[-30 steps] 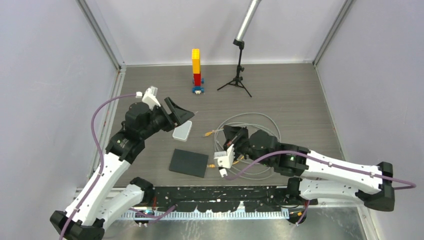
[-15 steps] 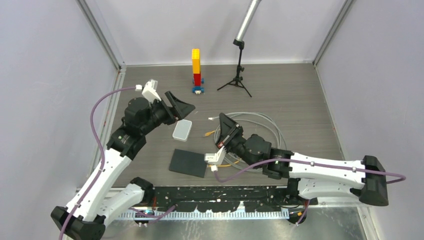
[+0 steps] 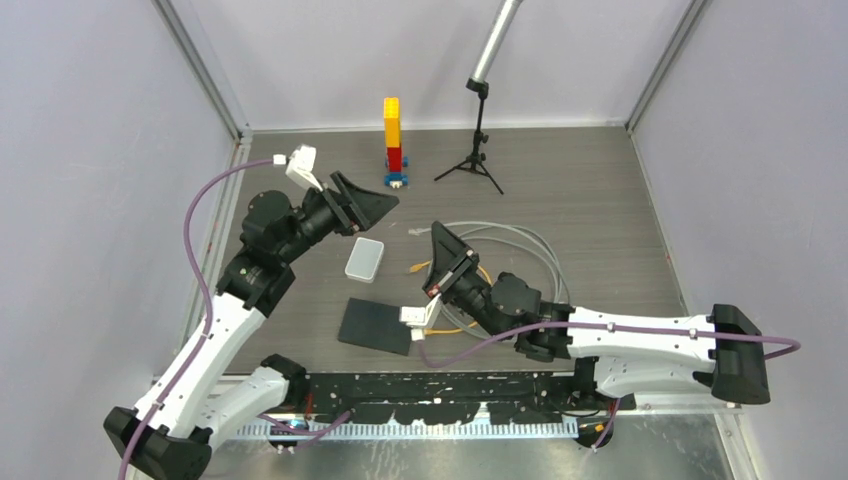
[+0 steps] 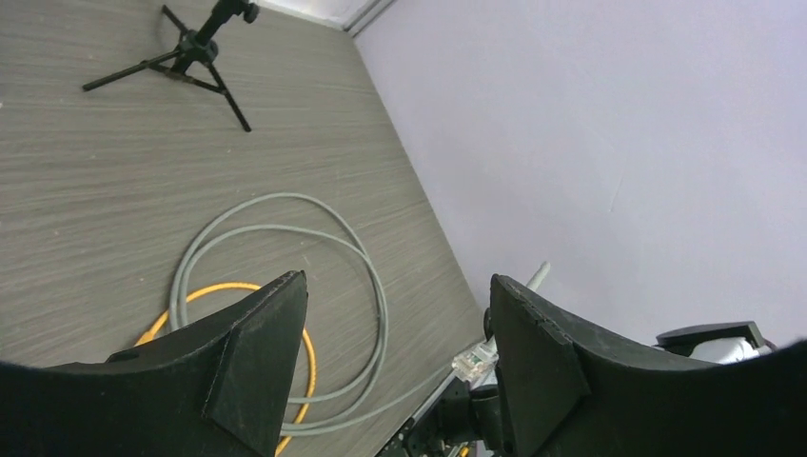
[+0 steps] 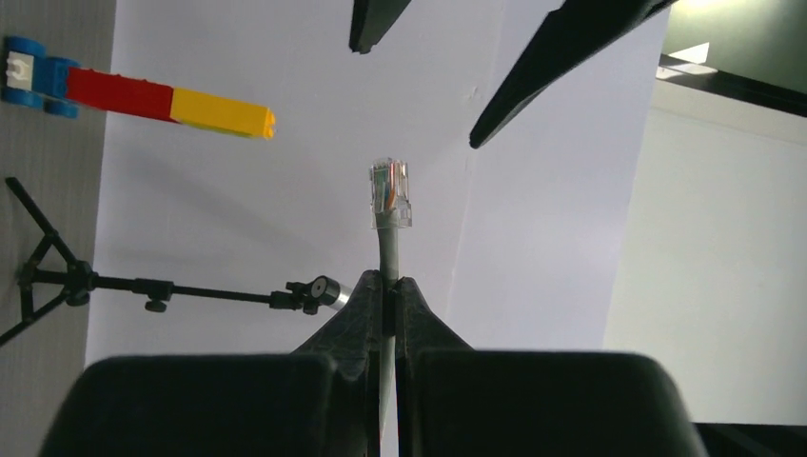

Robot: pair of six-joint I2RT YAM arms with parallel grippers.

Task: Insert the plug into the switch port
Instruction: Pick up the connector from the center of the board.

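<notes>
The right gripper (image 5: 387,284) is pinched shut on the grey cable (image 5: 385,249), and the plug (image 5: 390,193) sticks out past its tips, off the table. To its left the white box (image 3: 365,259) with the port lies flat, apart from the plug. Beyond, the left gripper (image 3: 383,207) hovers spread and empty. The plug is grasped; aligning and inserting it remain.

From above I can't make out a port on the box (image 3: 364,259), whose sides are too small to read, and the plug (image 3: 421,234) is only a pale speck. The right arm (image 3: 620,335) covers the near side of the grey cable (image 3: 500,227) coil and much of the yellow cable (image 3: 418,266), and its wrist camera (image 3: 413,315) overlaps the pad (image 3: 372,325) at its right corner. In my right wrist view the grey cable vanishes between the closed fingers (image 5: 366,305), and the left edge cuts the tripod (image 5: 76,278) legs.
</notes>
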